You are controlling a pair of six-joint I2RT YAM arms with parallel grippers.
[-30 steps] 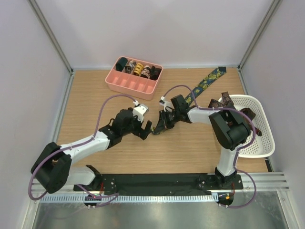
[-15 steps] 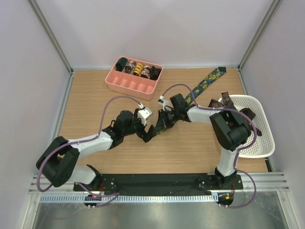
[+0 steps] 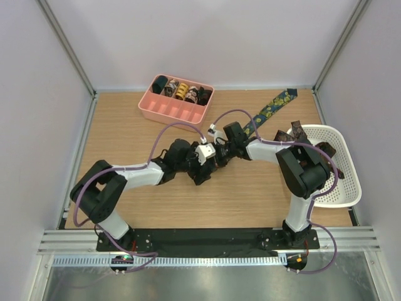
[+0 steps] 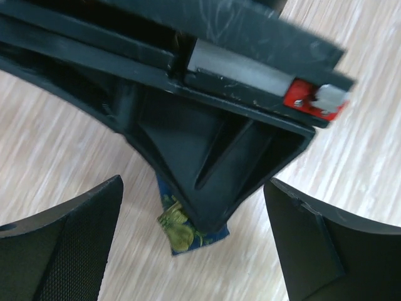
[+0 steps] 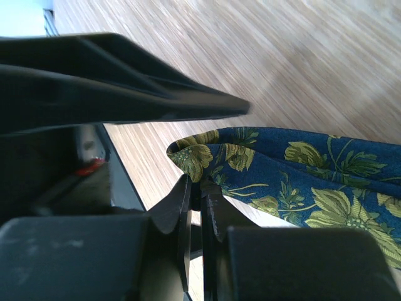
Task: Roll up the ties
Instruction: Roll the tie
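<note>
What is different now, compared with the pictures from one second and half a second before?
The left gripper moved to the right, up to the right gripper. It is open, and its fingers now stand on either side of the end of the navy tie. Nothing was newly taken or let go. The right gripper stayed shut on the navy tie. The pink tray and the white basket did not move.

1. The tray (image 3: 175,113) sits on the table (image 3: 119,132), far and left of centre, with rolled ties (image 3: 182,91) in its far row
2. The basket (image 3: 348,188) stands at the right edge, with loose ties (image 3: 299,133) at its far-left rim
3. The long tie (image 3: 274,106) runs from the far right to mid-table
4. Its near end lies at the right gripper (image 5: 195,188), the left gripper (image 4: 193,188) just beside
</note>
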